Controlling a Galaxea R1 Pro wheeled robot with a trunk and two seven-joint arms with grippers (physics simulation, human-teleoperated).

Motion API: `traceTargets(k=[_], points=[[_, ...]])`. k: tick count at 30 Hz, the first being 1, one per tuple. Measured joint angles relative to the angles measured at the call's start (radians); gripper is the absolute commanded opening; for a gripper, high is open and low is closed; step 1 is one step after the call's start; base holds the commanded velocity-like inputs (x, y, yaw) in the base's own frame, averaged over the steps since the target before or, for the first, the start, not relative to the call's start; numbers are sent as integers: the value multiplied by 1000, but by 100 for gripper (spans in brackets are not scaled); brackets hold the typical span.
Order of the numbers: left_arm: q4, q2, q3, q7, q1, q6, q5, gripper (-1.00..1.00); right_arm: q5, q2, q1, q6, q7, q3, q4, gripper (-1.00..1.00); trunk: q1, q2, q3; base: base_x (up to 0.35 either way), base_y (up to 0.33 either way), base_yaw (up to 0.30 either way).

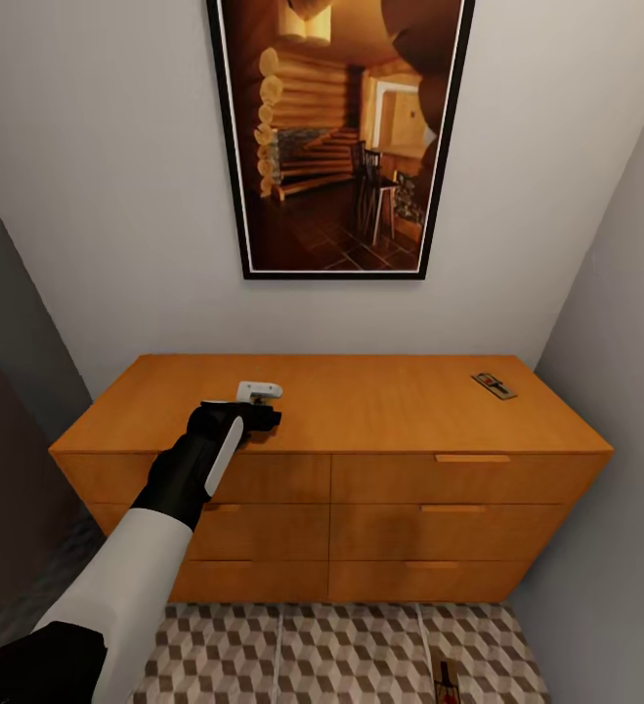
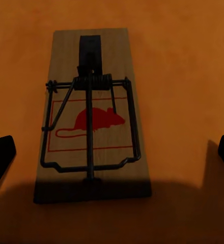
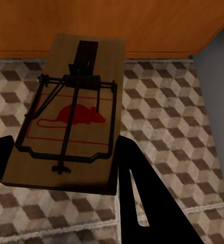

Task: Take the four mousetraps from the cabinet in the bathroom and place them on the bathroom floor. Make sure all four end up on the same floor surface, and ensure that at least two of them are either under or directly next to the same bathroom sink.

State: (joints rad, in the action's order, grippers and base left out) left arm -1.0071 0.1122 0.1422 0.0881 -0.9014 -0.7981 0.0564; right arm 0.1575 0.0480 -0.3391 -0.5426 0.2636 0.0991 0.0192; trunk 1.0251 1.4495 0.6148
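Starting at the robot's base, the bathroom floor (image 1: 361, 650) shows its cube-pattern tiles, and above it the right gripper (image 3: 61, 170) is closed on a mousetrap (image 3: 71, 112). Further on stands the cabinet (image 1: 361, 489), drawers shut, and over its flat top the left gripper (image 2: 112, 152) hangs wide open around a second mousetrap (image 2: 89, 117), fingertips (image 2: 0, 157) not touching. A third mousetrap (image 1: 494, 385) lies near the far right corner, below a framed picture (image 1: 339, 137) on the pale wall.

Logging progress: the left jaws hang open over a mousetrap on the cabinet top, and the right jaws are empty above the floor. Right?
Not quite. The right gripper is not empty: the right wrist view shows its jaws holding a mousetrap above the bathroom floor. The rest stands.
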Motion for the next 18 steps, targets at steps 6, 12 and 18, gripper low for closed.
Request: traceTargets(k=[6,12,18], points=[[-3,0,0,0,-1,0,0,100,0,0,0,0,0,0,0,-100,0,0,3,0,0,0],[-8,0,0,0,0,0,0,100,0,0,0,0,0,0,0,-100,0,0,6,0,0,0],[-12,0,0,0,0,0,-1,100,0,0,0,0,0,0,0,-100,0,0,9,0,0,0]])
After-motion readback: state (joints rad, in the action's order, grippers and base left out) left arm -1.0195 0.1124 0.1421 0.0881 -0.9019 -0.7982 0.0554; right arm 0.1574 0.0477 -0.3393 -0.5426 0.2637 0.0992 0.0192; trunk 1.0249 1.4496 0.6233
